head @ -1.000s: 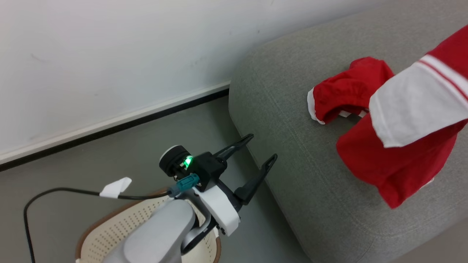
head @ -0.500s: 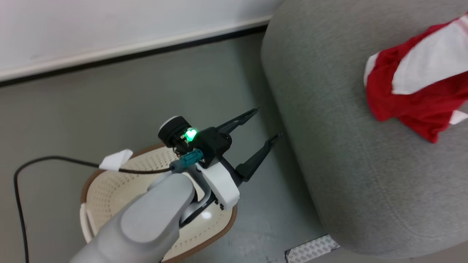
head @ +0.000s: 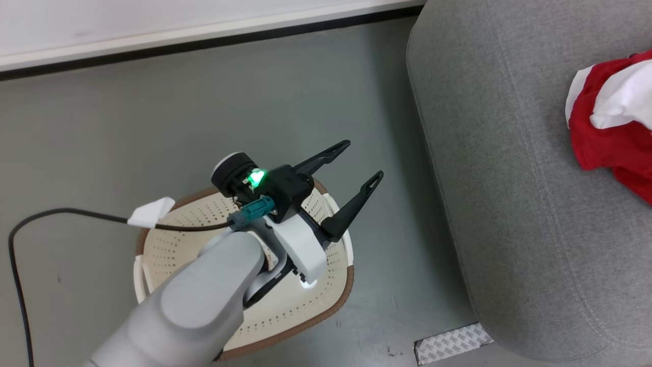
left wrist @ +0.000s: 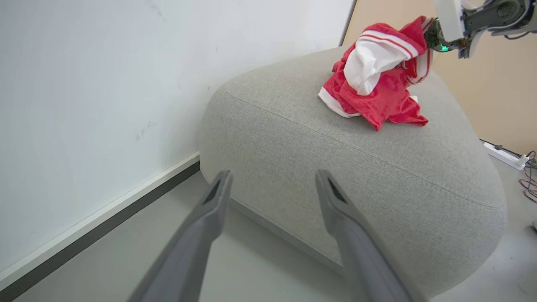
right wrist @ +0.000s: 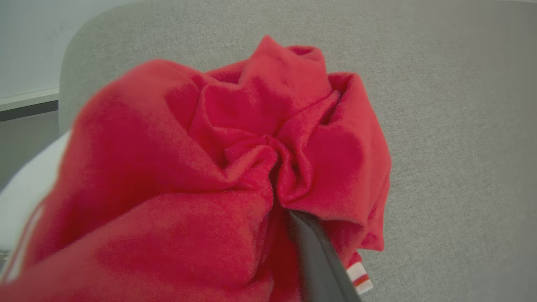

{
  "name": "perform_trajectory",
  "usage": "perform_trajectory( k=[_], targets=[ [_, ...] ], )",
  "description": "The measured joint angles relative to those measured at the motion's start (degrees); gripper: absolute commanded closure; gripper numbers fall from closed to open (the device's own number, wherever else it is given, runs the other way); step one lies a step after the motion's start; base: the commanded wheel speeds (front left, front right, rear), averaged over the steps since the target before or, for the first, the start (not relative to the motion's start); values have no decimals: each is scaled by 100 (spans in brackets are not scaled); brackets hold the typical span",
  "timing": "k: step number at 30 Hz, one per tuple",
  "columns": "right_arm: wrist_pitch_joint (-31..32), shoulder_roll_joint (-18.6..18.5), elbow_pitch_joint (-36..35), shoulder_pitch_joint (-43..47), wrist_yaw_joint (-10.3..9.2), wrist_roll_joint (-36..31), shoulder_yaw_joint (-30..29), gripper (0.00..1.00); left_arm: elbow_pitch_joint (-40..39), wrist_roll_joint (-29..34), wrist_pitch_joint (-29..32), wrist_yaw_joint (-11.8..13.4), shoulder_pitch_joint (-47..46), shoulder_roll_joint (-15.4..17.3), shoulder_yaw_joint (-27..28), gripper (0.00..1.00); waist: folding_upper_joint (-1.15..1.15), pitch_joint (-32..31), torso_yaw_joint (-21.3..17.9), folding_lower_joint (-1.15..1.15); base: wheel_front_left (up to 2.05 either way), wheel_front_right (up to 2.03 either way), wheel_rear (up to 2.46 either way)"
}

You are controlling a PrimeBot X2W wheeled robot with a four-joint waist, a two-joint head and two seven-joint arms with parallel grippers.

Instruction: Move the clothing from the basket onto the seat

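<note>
Red-and-white clothing (left wrist: 377, 96) lies bunched atop the grey seat (head: 499, 178); the cream, brown-rimmed basket (head: 285, 313) stands on the floor beside that seat.

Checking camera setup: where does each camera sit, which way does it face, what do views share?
Head view: from the head, down at basket and seat; left arm and open left gripper show.
Left wrist view: along its own fingers toward seat and clothing; right arm top right.
Right wrist view: close on clothing over the seat; one dark finger shows.
Shared: clothing on the seat.
</note>
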Motion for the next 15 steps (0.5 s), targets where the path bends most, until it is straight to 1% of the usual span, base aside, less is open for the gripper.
perform_trajectory(
  k=[3, 8, 12, 15],
  targets=[
    [275, -10, 14, -57, -1, 101, 164, 0, 46, -71, -26, 1, 18, -1, 36, 0, 0, -107, -23, 0, 0, 0, 0],
    [662, -75, -166, -59, 0, 290, 494, 0, 163, -164, -38, 10, 214, -35, 93, 0, 0, -409, -101, 0, 0, 0, 0],
    [1168, -261, -383, 56, 0, 392, 802, 0, 255, -264, -57, 11, 448, -71, 145, 0, 0, -747, -191, -1, 0, 0, 0],
    [1492, -437, -673, 157, 0, 442, 1051, 0, 315, -316, -65, 12, 648, -98, 209, 0, 0, -1033, -269, -2, 0, 0, 0]
  ],
)
